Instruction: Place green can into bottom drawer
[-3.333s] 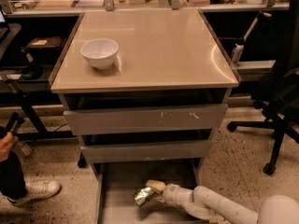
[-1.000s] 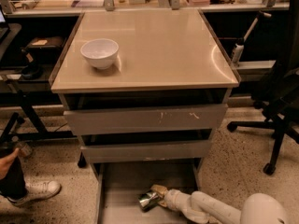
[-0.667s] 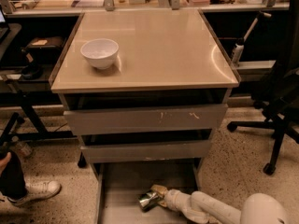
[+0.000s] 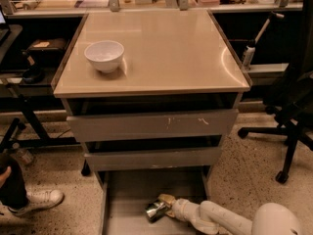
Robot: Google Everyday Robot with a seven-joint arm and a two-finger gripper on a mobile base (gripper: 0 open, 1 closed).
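Below the counter's front edge, the gripper pinched the green can inside the bottom drawer, tilted low over its floor. Released at that lean, the can could topple and roll toward the drawer's open front.

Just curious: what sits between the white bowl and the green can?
Camera view: two grey upper drawers; the gripper is at the green can in the bottom drawer.
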